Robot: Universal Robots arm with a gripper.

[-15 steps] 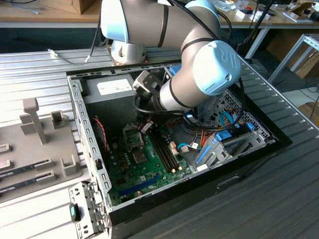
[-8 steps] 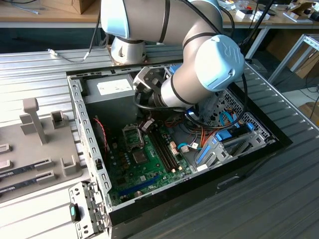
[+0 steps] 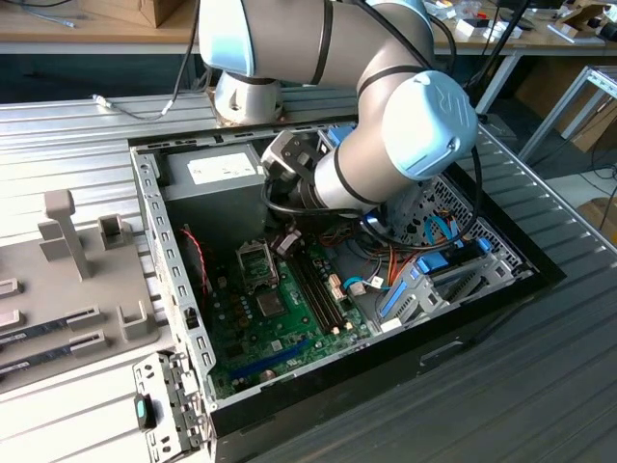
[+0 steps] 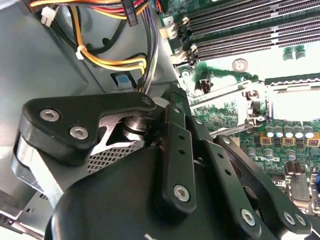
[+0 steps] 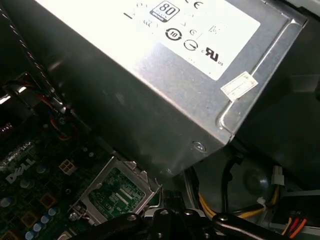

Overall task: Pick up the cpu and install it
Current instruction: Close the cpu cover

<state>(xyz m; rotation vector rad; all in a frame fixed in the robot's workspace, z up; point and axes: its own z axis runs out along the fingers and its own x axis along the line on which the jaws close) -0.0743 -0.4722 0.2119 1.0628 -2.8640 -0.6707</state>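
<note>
Gripper [image 4: 200, 165] is low inside the PC case [image 3: 172, 289], hovering at upper centre of the exterior view, just above the socket [image 3: 256, 262]. It's closed, and it isn't holding anything. Socket frame looks dark and unfilled. The small grey square on the motherboard [image 3: 289, 338] just below the open frame looks like the cpu [image 3: 270, 306] socket. To pick the cpu well: come straight down, centred on the chip, level, staying clear of the power supply [image 5: 165, 65] and its cables [image 4: 107, 62].
</note>
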